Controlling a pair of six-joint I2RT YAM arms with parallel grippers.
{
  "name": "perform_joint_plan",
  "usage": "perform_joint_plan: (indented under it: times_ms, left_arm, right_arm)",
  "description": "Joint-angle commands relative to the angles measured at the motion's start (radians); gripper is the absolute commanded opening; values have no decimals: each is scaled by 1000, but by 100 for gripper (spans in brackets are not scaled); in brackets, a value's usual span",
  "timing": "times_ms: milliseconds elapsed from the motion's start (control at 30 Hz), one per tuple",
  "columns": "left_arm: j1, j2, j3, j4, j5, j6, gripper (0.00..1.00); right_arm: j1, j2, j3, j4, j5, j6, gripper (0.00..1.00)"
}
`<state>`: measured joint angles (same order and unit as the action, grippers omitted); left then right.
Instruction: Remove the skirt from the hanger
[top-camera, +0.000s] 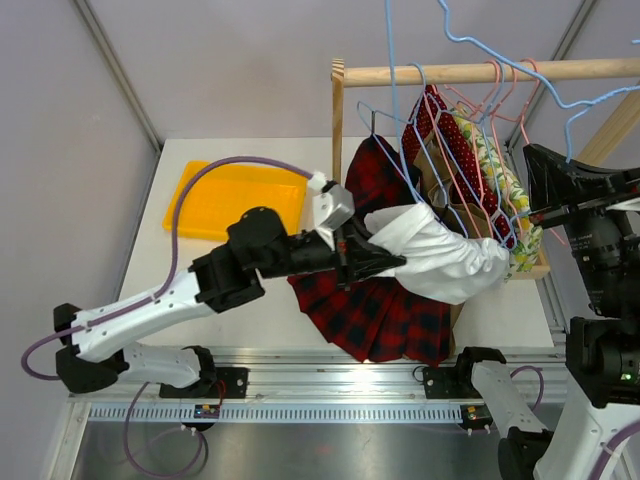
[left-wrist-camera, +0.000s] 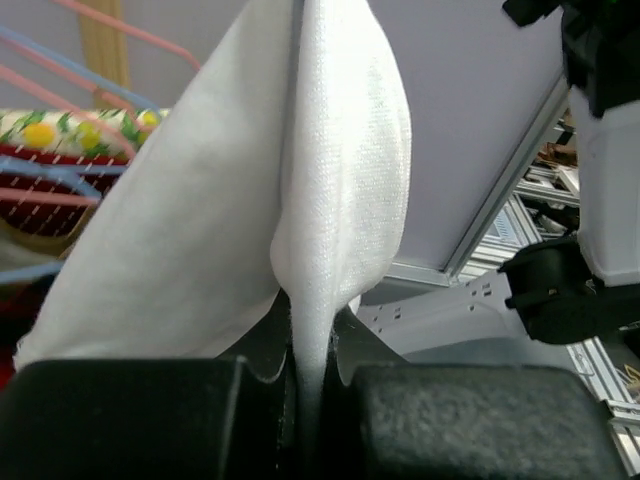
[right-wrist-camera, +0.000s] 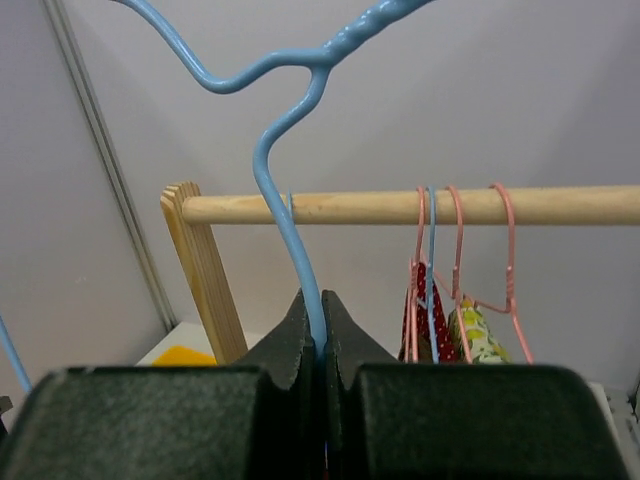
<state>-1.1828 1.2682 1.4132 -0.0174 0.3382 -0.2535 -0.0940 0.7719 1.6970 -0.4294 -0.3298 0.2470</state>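
Note:
The red and dark tartan skirt (top-camera: 380, 320) hangs at the left end of the rack and spreads onto the table. A white cloth is pulled out sideways. My left gripper (top-camera: 385, 262) is shut on this white fold (left-wrist-camera: 330, 200), which stands up from between the jaws in the left wrist view. My right gripper (top-camera: 527, 213) is at the right of the rack. It is shut on the pale-blue wire hanger (right-wrist-camera: 290, 240), just below its twisted neck. The wire runs up out of the closed jaws.
A wooden rail (top-camera: 480, 72) on a wooden post (top-camera: 338, 110) carries pink hangers (top-camera: 500, 90) and more blue ones. A red white-dotted garment (top-camera: 440, 125) and a lemon-print garment (top-camera: 490, 165) hang there. An orange tray (top-camera: 235, 195) lies at the back left.

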Motion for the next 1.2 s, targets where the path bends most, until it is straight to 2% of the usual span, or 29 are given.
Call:
perform_joint_plan:
  times_ms: [0,33,67,167,233,267,333,400,433,467,500,567,600,700,933,1067,1167]
  left_arm:
    - [23,-180,-229,-250,-146,-16,0]
    - [23,-216,-296,-262,-174,-32,1]
    - [23,-283,-321,-286,-214,-38,7]
    - [23,-358,-399,-331,-270,-47,32]
    - [25,-409,-422,-348,-294,-53,44]
    - [25,-421,-434,-358,-310,-55,47]
    - [25,-443,-438,-358,-333,-62,44]
    - [25,-448,-435,-346,-335,-59,9]
    - [25,-444,-430,-329,-334,-59,9]
    - [23,-441,-428,-316,-331,-56,17]
    - [25,-437,-416,-300,-323,-53,57]
    - [23,-408,-390,-258,-292,-40,90]
    - [25,-389,-341,-250,-283,-33,97]
    - [25,-302,-249,-222,-246,13,98]
    - [25,-80,108,-211,-142,102,99]
    - [25,23,232,-196,-59,97,99]
    - [22,82,263,-156,-4,77,99]
  right_arm:
    - [-13,73,159,126,385,-193,0]
    - [-13,98,196,109,441,-212,0]
    - [-13,107,210,104,462,-222,0]
    - [-13,119,222,113,485,-230,0]
    - [-13,122,225,118,483,-219,0]
    - [-13,127,230,116,483,-213,0]
    - [-13,130,237,112,474,-200,0]
    - [-13,129,237,112,462,-190,0]
    - [-13,129,240,110,457,-184,0]
    - [-13,129,242,107,456,-178,0]
    - [-13,129,245,98,446,-175,0]
    - [-13,127,253,87,422,-158,0]
    - [-13,124,251,83,411,-153,0]
    - [-13,106,228,87,367,-123,0]
    - [-13,63,155,98,290,-37,0]
    - [-13,47,107,112,259,-6,0]
    - [-13,37,78,118,246,21,0]
